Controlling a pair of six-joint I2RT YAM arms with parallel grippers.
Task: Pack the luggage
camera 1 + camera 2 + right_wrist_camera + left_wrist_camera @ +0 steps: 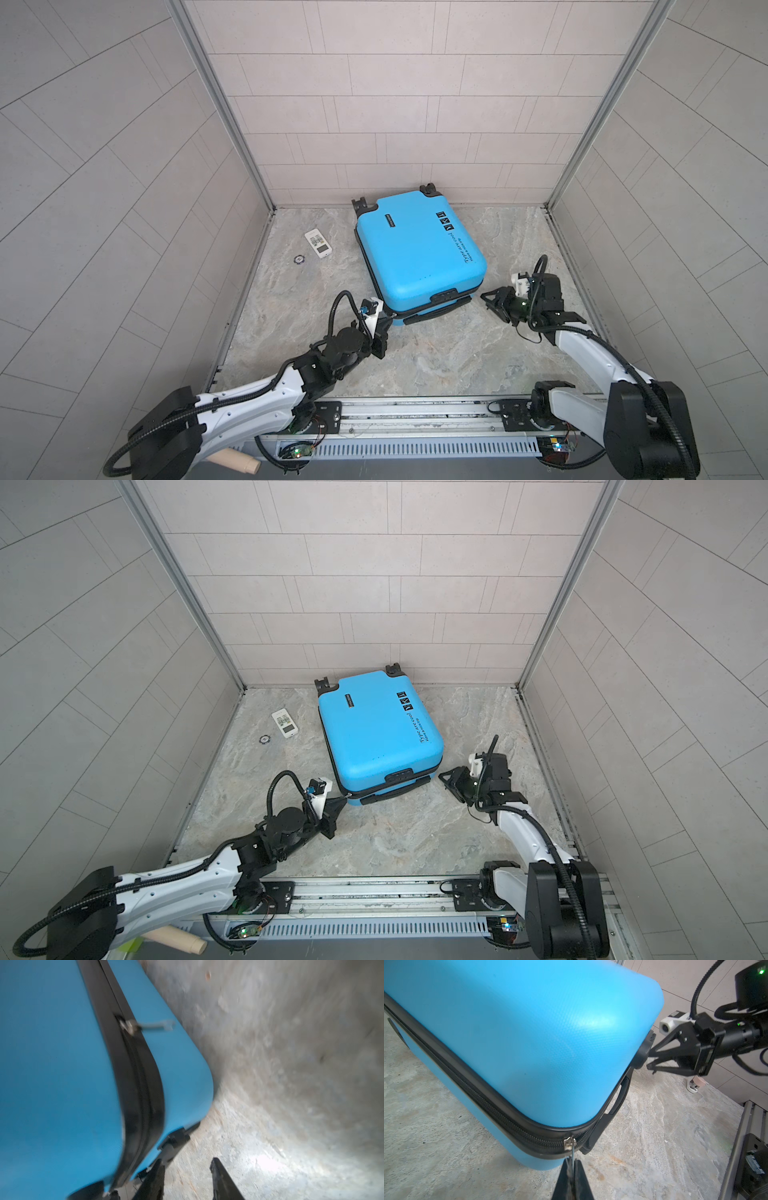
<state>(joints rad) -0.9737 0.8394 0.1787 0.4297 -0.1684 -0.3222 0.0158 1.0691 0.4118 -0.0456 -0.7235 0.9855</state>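
Observation:
The bright-blue luggage (419, 253) (378, 729) lies flat and closed on the marbled floor, with its black wheels toward the back wall. My left gripper (390, 318) (344, 799) is at its near left corner. In the left wrist view this gripper (572, 1165) is shut on the thin metal zipper pull hanging from the slider (569, 1144). My right gripper (485, 301) (442, 780) hovers by the near right corner, apart from the shell. In the right wrist view the right gripper (187, 1162) is open over bare floor, and a second zipper pull (149, 1026) sticks out of the black band.
A white remote (318, 244) and a small dark round disc (298, 259) lie left of the luggage. Tiled walls close in the back and both sides. A metal rail (415, 411) runs along the front edge. A beige cylinder (237, 461) lies below the rail.

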